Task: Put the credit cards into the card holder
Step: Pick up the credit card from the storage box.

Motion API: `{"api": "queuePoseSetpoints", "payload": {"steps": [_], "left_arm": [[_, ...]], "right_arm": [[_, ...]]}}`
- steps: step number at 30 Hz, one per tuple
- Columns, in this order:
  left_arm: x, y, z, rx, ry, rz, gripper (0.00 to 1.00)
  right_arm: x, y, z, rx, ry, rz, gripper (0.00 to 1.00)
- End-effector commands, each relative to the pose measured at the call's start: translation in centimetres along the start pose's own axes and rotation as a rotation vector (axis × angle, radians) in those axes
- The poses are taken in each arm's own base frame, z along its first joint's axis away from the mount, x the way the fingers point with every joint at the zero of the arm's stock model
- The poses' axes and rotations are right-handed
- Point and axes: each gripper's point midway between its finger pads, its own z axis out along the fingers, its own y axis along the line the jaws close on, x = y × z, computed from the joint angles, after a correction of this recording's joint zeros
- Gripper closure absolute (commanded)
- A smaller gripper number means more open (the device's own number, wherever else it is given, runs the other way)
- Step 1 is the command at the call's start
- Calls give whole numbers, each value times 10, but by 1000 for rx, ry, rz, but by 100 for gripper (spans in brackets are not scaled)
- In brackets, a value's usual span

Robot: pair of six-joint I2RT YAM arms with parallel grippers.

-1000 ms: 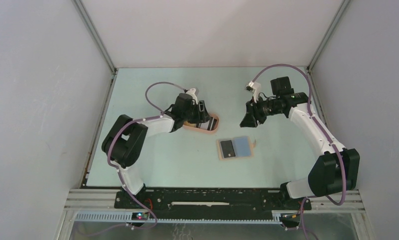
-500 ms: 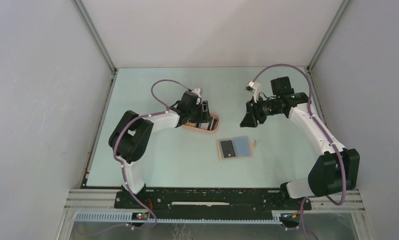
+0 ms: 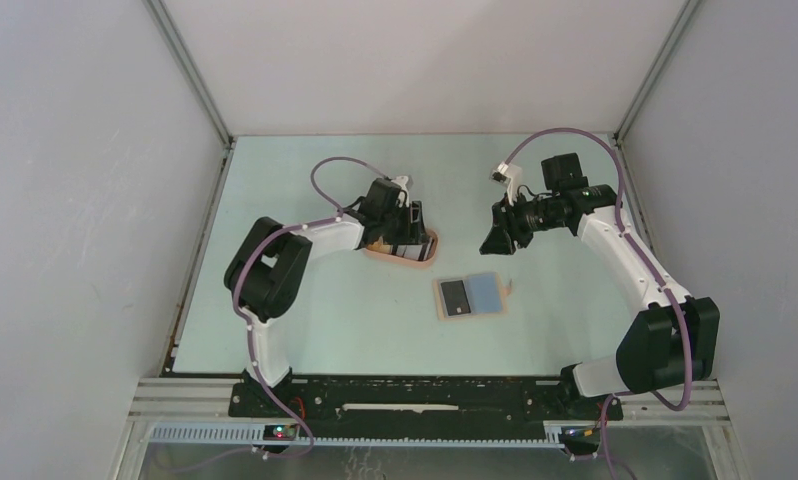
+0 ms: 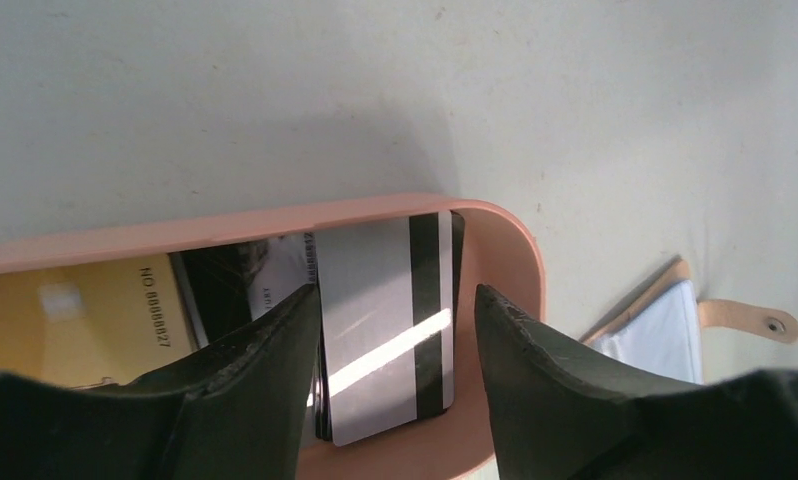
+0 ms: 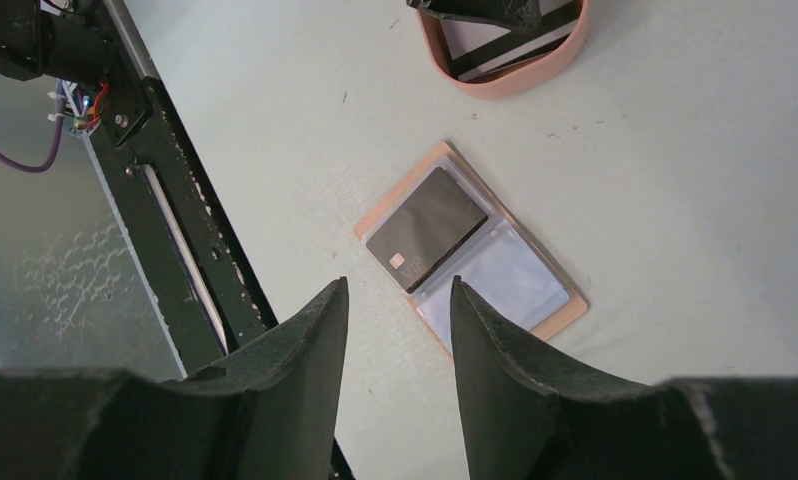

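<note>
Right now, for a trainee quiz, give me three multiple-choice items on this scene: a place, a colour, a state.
1. The left jaws hang: A over the peach tray; B over bare table; C against the wall.
2. The card in the card holder is: A yellow; B black; C red.
3. The card holder lies: A open; B snapped shut; C on edge.
1 A: the tray's rim shows between the jaws.
2 B: it shows black against the tan.
3 A: its inside faces up, spread flat.
</note>
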Motion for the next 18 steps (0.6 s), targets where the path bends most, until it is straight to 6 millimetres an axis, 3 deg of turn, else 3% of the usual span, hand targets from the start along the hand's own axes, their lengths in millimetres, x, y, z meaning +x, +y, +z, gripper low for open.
{"api": "queuePoseSetpoints", "payload": {"steps": [1,18], "left_arm": [[-2,-18,-2,125,19,-1,38],[-5,-52,-16,433,10,-42,42]], "right_arm": [[-4,3,-3,-11,-21,-7,50],[-4,2,-2,-10,-19,-4,50]]}}
